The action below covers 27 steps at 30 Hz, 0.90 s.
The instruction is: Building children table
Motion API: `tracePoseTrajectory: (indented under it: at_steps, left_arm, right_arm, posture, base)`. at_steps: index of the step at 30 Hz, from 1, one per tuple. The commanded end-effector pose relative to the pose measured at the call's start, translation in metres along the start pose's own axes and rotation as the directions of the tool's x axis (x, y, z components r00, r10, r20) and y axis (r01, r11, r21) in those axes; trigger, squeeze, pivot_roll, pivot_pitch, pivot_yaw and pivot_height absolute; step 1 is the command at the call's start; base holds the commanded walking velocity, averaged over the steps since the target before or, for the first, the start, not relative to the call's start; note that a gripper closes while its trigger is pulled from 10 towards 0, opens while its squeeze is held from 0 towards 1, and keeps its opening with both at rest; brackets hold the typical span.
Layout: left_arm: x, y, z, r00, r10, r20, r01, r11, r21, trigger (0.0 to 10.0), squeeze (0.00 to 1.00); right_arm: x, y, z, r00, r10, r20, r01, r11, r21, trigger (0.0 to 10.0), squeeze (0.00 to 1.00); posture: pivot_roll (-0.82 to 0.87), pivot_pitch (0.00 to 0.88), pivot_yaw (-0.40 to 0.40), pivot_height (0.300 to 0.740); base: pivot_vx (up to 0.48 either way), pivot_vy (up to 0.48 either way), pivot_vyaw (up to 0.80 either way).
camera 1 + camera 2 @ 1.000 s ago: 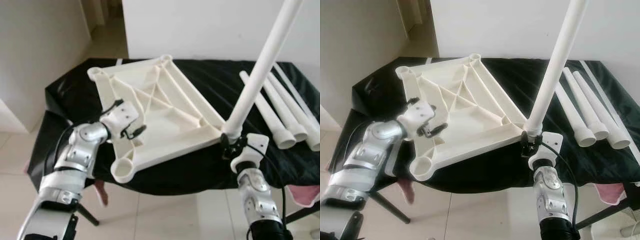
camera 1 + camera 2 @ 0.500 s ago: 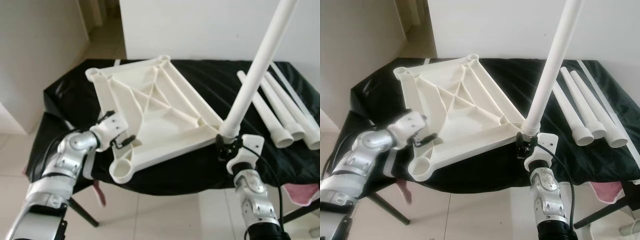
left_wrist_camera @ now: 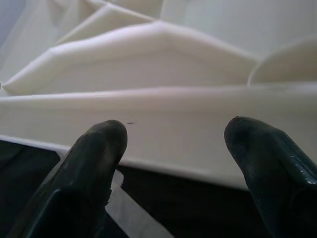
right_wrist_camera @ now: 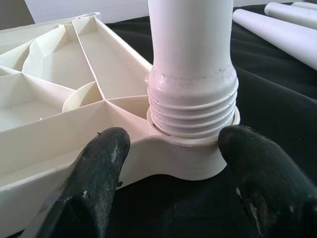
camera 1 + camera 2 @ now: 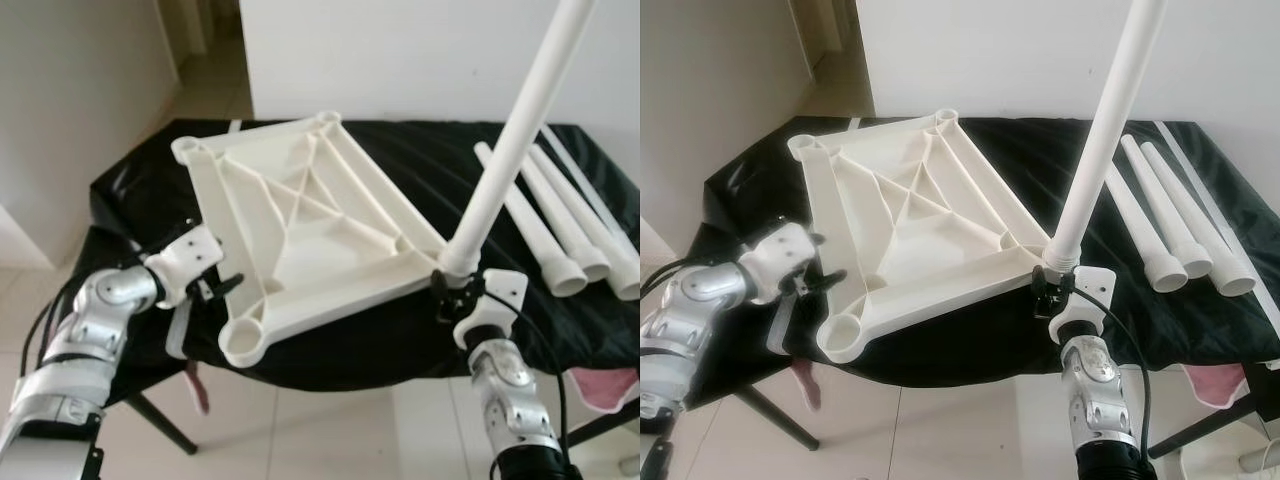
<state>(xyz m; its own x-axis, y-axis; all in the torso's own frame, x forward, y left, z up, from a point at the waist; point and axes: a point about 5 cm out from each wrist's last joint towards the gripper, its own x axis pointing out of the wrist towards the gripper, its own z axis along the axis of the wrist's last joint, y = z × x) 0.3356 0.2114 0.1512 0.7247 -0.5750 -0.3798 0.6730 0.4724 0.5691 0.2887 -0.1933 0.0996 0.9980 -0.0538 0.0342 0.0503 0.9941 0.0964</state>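
The white plastic table top (image 5: 310,220) lies upside down, ribs up, on a black-covered table (image 5: 400,345). A white leg (image 5: 510,150) stands in its near right corner socket (image 4: 190,148) and leans up to the right; threads show at its base. My right gripper (image 5: 449,298) sits just in front of that socket, open, with one finger to each side of it (image 4: 173,139). My left gripper (image 5: 213,291) hovers off the top's left edge, open and holding nothing (image 3: 173,134). The near left corner socket (image 5: 245,340) holds no leg.
Three loose white legs (image 5: 560,235) lie side by side on the right of the black cloth. A pink cloth (image 5: 605,385) hangs below the table's right corner. Tiled floor lies in front, and a white wall stands behind.
My left gripper has drawn back to the left, from over the table top's ribs to outside its left edge. The right gripper and the leg have stayed put.
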Motion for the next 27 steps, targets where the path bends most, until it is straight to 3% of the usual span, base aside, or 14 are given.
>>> tracePoseTrajectory:
  at_steps: [1,2,6,14,18,21,24,27]
  left_arm:
    - [0.000,-0.013,-0.007,0.998,-0.058,-0.031,0.059,0.998,0.031,10.0,0.00]
    - [0.000,-0.013,-0.007,0.998,-0.058,-0.031,0.059,0.998,0.031,10.0,0.00]
    - [0.002,-0.037,-0.004,0.984,-0.178,-0.009,0.178,0.983,0.037,10.0,0.00]
    - [0.004,-0.059,0.011,0.950,-0.308,0.059,0.306,0.951,0.046,10.0,0.00]
    - [0.005,-0.078,0.031,0.904,-0.404,0.140,0.401,0.915,0.053,10.0,0.00]
    - [0.005,-0.083,0.039,0.888,-0.425,0.172,0.423,0.905,0.050,10.0,0.00]
    - [0.005,-0.098,0.060,0.841,-0.479,0.250,0.476,0.876,0.076,10.0,0.00]
    - [0.008,-0.104,0.070,0.825,-0.488,0.285,0.487,0.870,0.081,10.0,0.00]
  right_arm:
    - [0.002,0.001,0.001,1.000,0.008,-0.005,-0.008,1.000,0.004,10.0,0.00]
    - [0.002,0.001,0.001,1.000,0.008,-0.005,-0.008,1.000,0.004,10.0,0.00]
    - [0.006,0.000,0.003,1.000,0.004,0.000,-0.004,1.000,0.004,10.0,0.00]
    - [0.019,-0.002,0.007,1.000,0.003,-0.012,-0.003,1.000,-0.016,10.0,0.00]
    - [0.035,0.005,0.004,0.994,0.070,-0.088,-0.075,0.996,-0.052,10.0,0.00]
    - [0.039,0.009,0.003,0.989,0.103,-0.102,-0.109,0.993,-0.054,10.0,0.00]
    - [0.049,0.020,0.002,0.972,0.198,-0.125,-0.208,0.975,-0.072,10.0,0.00]
    - [0.055,0.026,0.002,0.965,0.227,-0.130,-0.238,0.968,-0.081,10.0,0.00]
  posture:
    - [-0.06,0.000,0.025,0.740]
    - [-0.06,0.000,0.025,0.740]
    - [-0.05,0.000,0.029,0.740]
    - [-0.05,0.000,0.033,0.740]
    - [-0.05,0.000,0.034,0.740]
    - [-0.05,0.000,0.035,0.740]
    - [-0.06,0.005,0.040,0.740]
    - [-0.06,0.007,0.039,0.740]
  base:
    - [0.000,0.000,0.00]
    - [0.000,0.000,0.00]
    - [0.000,0.000,0.00]
    - [0.000,0.000,0.00]
    - [0.000,0.000,0.00]
    - [0.000,0.000,0.00]
    - [0.000,0.000,0.00]
    - [0.000,0.000,0.00]
